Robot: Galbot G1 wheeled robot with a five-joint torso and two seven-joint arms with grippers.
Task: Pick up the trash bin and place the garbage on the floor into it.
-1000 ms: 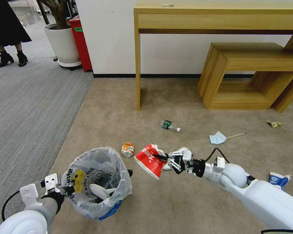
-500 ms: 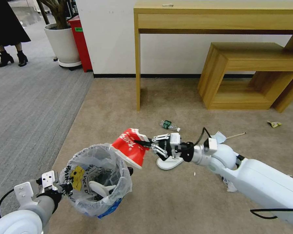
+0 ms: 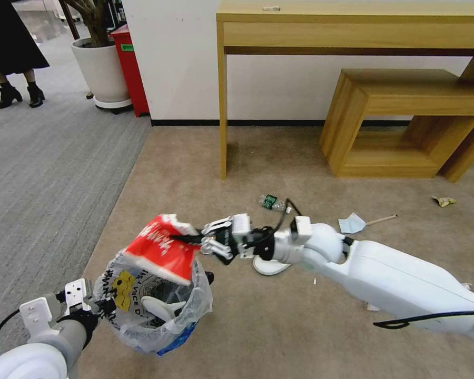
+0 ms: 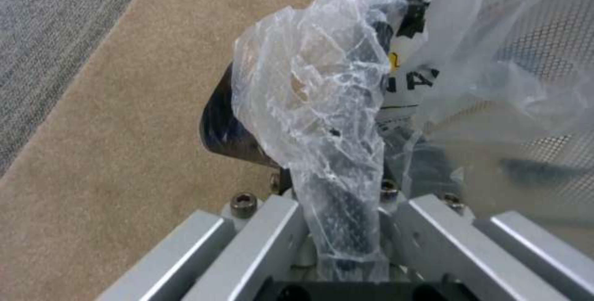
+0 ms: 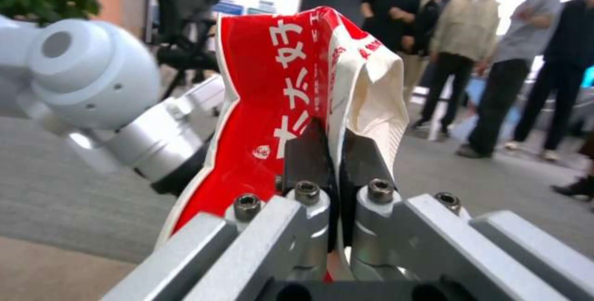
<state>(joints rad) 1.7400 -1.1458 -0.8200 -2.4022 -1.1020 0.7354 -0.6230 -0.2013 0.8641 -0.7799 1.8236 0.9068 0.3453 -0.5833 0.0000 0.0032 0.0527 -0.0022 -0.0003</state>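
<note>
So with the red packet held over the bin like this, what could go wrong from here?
1. The red packet is wide and sits over the far rim of the trash bin; released there, it may slide off onto the floor.
2. The left claw pinches only rim and loose bag, so the bin could tilt or slip.
3. The right claw grips just an edge.

Right hand (image 3: 187,239) reaches out leftward, clamped shut — left hand (image 3: 101,307) low, gripping too.
</note>
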